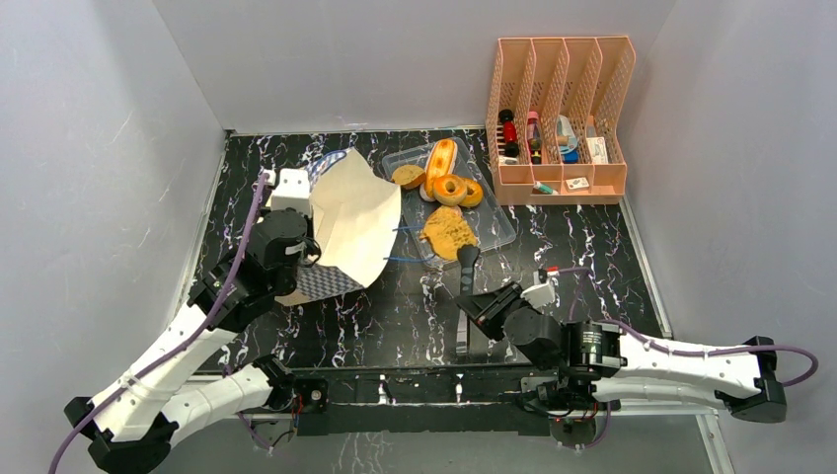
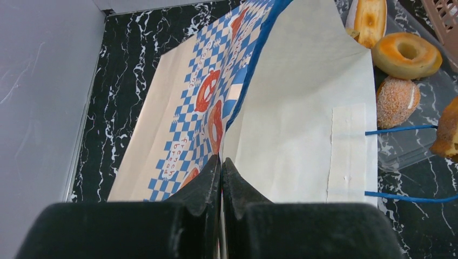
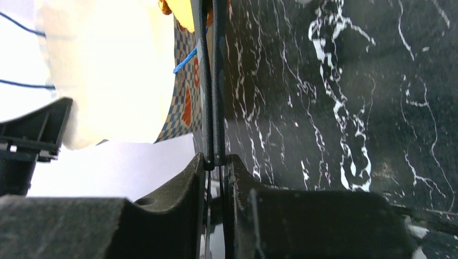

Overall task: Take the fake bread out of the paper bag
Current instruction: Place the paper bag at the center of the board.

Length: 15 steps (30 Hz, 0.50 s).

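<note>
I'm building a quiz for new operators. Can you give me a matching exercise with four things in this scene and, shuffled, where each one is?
Things:
1. paper bag
2. ring donut
3. black tongs
4. pink file rack

Places:
A. in the clear tray
B. back right corner
C. pinched by the left gripper
D. clamped in the right gripper

Pairs: 1-C, 2-A, 3-D, 4-B

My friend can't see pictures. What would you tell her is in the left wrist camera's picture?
The left gripper pinches the edge of a paper bag with a blue-and-white checkered band. To the right, toy pastries, a ring donut among them, lie in a clear tray.
</note>
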Available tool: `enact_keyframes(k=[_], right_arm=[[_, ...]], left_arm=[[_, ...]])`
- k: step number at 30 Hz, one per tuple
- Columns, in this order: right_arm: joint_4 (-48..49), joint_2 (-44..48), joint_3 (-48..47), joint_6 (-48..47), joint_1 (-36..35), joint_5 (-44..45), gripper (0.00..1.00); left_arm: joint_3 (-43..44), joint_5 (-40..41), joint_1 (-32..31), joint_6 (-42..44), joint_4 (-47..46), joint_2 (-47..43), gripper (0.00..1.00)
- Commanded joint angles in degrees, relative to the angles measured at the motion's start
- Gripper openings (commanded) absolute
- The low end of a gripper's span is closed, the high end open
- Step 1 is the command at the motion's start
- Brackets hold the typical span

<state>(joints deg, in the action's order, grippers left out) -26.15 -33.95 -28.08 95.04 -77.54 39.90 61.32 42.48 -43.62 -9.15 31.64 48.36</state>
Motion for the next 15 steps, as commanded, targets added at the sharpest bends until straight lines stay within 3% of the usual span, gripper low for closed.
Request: enact_keyframes(k=[1, 8, 10, 15], right_arm=[[-2.0, -2.1, -6.0, 1.6, -0.2, 11.2, 0.0], [-4.5, -7.9, -12.1, 1.0, 1.5, 18.7, 0.0], [-2.0, -9.7, -13.0, -2.3, 6.8, 17.0, 0.0], [8.8, -14.6, -10.7, -12.3, 25.4, 0.8, 0.0]], left_arm=[[4.7, 1.6, -0.2, -0.8, 0.9, 0.4, 0.0], [9.6, -1.7, -0.2, -3.5, 2.0, 0.2, 0.0], [12.2, -4.1, -0.2, -5.6, 2.2, 0.3, 0.0], [16.0, -5.6, -0.1, -8.2, 1.6, -0.2, 0.0]])
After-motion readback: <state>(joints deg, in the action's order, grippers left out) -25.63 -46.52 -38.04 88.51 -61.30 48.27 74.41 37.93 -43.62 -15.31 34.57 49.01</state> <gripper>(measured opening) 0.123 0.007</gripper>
